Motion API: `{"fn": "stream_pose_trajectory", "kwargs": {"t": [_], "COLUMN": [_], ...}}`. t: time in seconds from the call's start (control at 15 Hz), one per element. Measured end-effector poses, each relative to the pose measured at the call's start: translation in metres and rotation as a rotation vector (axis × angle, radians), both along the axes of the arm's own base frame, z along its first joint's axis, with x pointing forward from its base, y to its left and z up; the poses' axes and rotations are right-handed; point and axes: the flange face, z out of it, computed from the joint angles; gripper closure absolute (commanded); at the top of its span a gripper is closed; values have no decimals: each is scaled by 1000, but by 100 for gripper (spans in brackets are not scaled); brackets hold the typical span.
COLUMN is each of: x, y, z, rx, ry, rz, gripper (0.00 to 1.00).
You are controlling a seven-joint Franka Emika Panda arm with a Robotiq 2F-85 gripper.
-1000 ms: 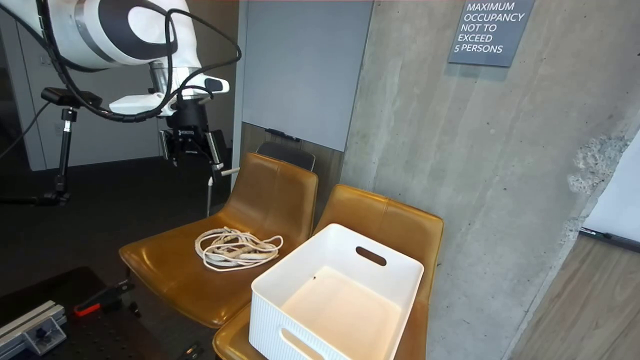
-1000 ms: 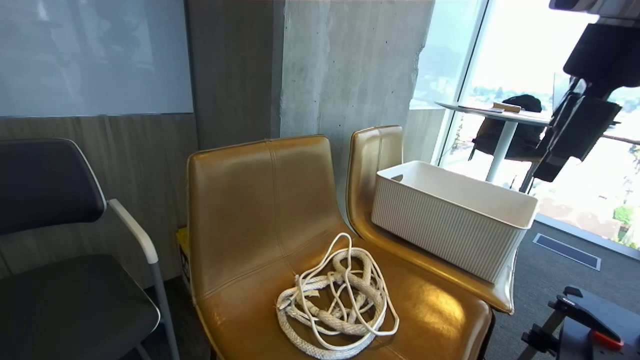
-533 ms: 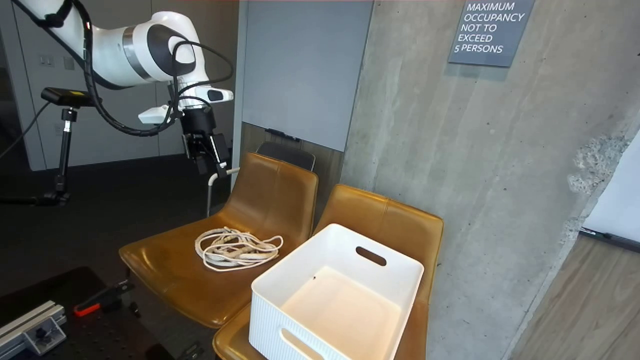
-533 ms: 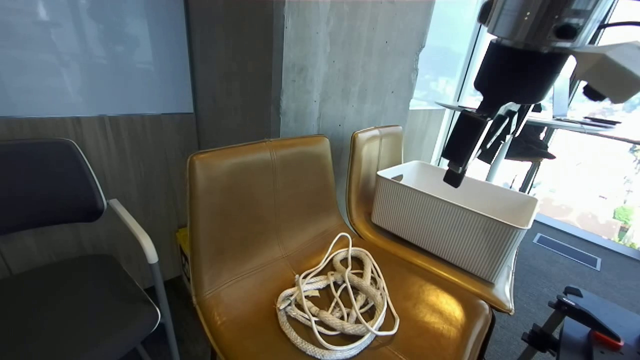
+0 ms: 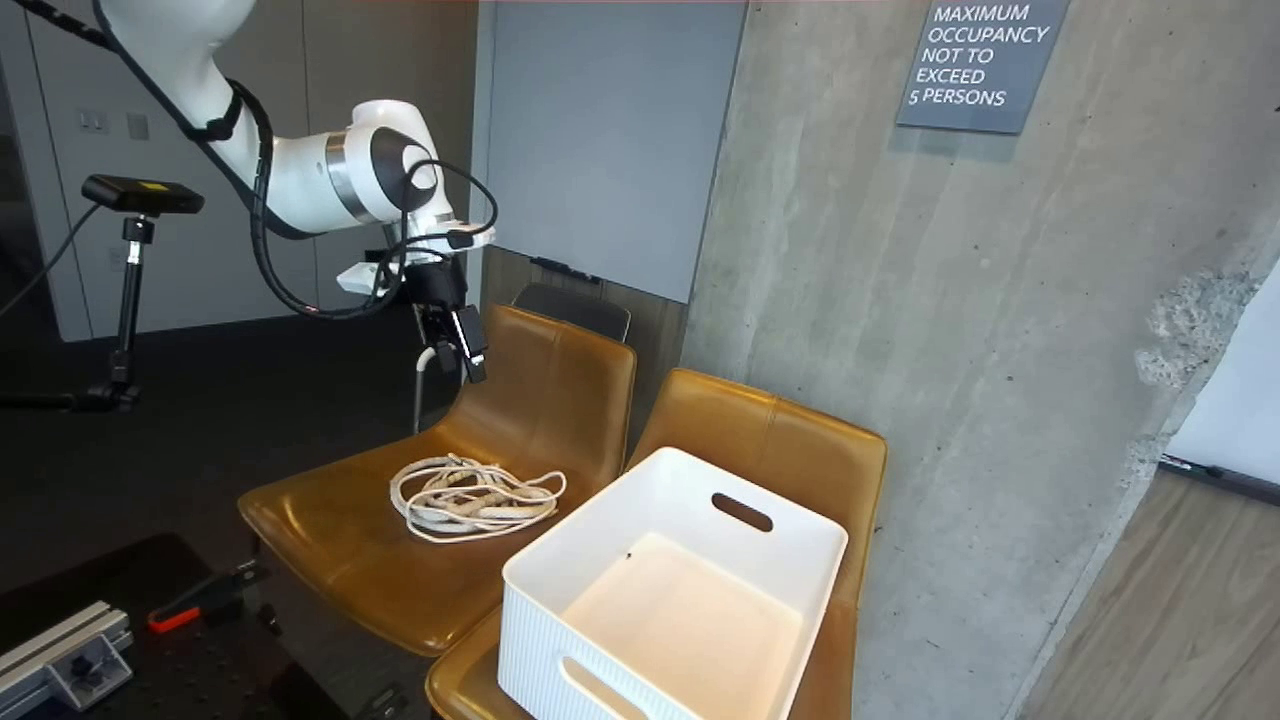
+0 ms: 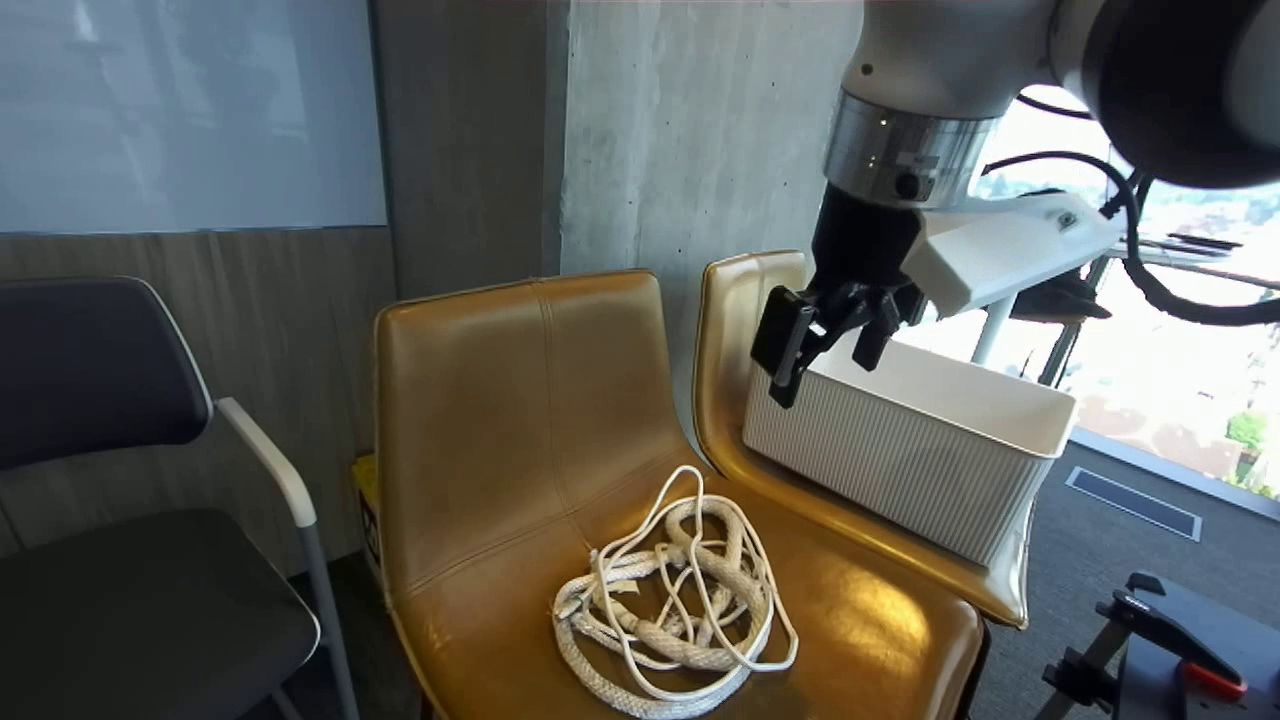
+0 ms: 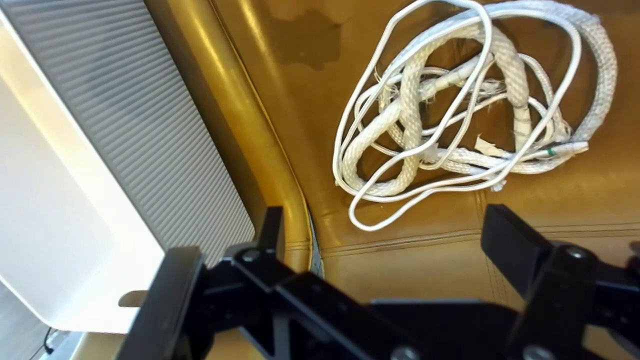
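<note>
Fingers (image 7: 515, 245), black and blocky, spread wide and released; well apart from each other, gripping nothing. They hang above two chairs, clear of the rope and the bin. Off-white braided rope (image 7: 411, 112), thick and thin strands in a loose tangle, lies on the seat of a tan-brown leather chair (image 6: 500, 400); in the wrist view it shows beyond the fingertips, upper right. White ribbed plastic bin (image 6: 890, 470) sits beside it on another tan-brown leather chair (image 5: 760, 410). In an exterior view the fingers cross in front of the bin's ribbed side, not touching.

White jointed robot arm (image 5: 315, 185) comes in from upper left in an exterior view, forearm sloping gently down, wrist bent so the fingers point downward, slightly tilted, by the backrest. Black cable (image 5: 330, 314) loops below the forearm. Grey concrete pillar (image 6: 700, 130) stands behind the chairs.
</note>
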Motion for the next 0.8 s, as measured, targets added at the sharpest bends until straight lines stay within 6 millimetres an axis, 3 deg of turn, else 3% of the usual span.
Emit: {"fn": "stream_pose_trajectory", "kwargs": {"t": [0.27, 0.8], "x": [23, 57], "y": [0, -19], "z": [-62, -191], "rx": [5, 15], "ry": [13, 49], "rz": [-25, -77], "gripper": [0, 0]}}
